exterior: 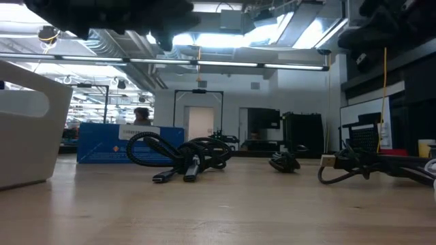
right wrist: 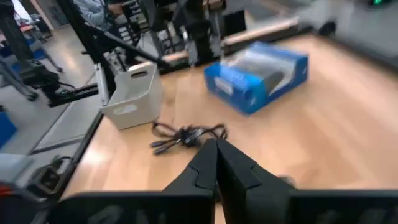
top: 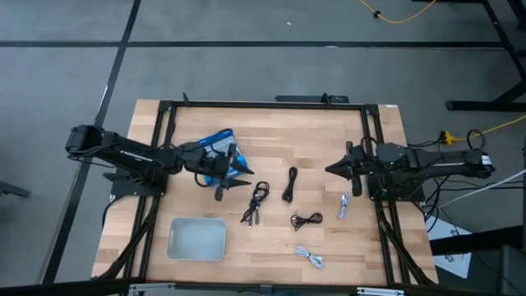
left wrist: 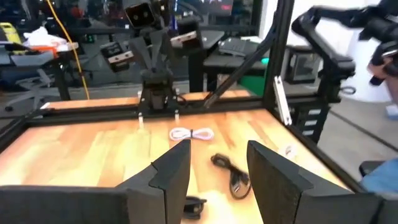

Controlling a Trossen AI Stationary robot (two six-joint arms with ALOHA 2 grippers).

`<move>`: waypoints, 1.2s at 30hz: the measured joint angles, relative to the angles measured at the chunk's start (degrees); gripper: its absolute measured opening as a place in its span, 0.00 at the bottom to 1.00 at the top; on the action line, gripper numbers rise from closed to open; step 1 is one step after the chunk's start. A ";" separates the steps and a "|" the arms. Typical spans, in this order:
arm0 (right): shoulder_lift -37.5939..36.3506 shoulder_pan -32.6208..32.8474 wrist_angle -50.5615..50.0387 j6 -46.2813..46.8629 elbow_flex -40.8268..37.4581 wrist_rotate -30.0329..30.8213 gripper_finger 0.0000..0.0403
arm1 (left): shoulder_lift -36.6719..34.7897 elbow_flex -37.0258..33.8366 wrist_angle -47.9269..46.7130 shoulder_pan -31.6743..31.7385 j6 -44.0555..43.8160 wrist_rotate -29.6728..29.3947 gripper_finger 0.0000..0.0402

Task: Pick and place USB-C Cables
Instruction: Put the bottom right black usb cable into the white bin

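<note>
L hand [top: 233, 170]: fingers spread, empty, above desk [top: 271, 131] by blue box [top: 215, 144]. R hand [top: 333, 168]: fingers pressed together, empty. USB-C Cables on desk, apart: 3 black [top: 256, 202] [top: 290, 184] [top: 306, 219], 2 white [top: 343, 205] [top: 310, 257]. White bin [top: 197, 238] near front-left

The left gripper [top: 233, 174] partly covers the blue box [top: 215, 141] from above; in the low view a black cable [exterior: 180, 155] hides part of that box; the white bin [exterior: 27, 133] is cut off at the frame's edge.
</note>
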 joint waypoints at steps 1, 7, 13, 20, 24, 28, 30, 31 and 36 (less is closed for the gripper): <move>1.14 0.00 -0.24 0.97 0.00 -0.11 0.02 | 0.28 0.00 -0.09 0.08 0.22 -0.20 0.38; 6.46 0.00 -4.03 3.57 -0.02 1.31 0.02 | 0.47 0.02 0.16 1.21 -3.89 -5.72 0.38; 7.56 0.00 -4.70 5.51 -0.02 8.20 0.02 | 1.16 7.27 -14.33 2.98 -12.22 -16.03 0.38; 7.54 0.00 -6.72 5.48 -0.02 9.87 0.02 | 9.26 24.54 -38.87 3.39 -6.04 -16.02 0.38; 7.55 0.00 -10.66 5.50 -0.02 9.87 0.02 | 14.20 31.88 -47.25 2.16 -5.75 -15.83 0.38; 7.56 0.00 -13.01 5.80 -0.02 9.89 0.02 | 19.95 36.90 -48.29 1.09 -5.72 -13.02 0.38; 7.54 0.00 -13.01 5.81 -0.02 9.89 0.02 | 23.33 39.57 -47.99 1.07 -5.70 -10.57 0.38; 7.56 0.00 -13.03 5.85 -0.02 9.89 0.02 | 25.00 40.91 -48.04 1.13 -5.70 -9.85 0.38; 7.56 0.00 -13.74 6.22 -0.02 9.90 0.02 | 33.52 48.70 -48.99 2.12 -5.96 -5.47 0.38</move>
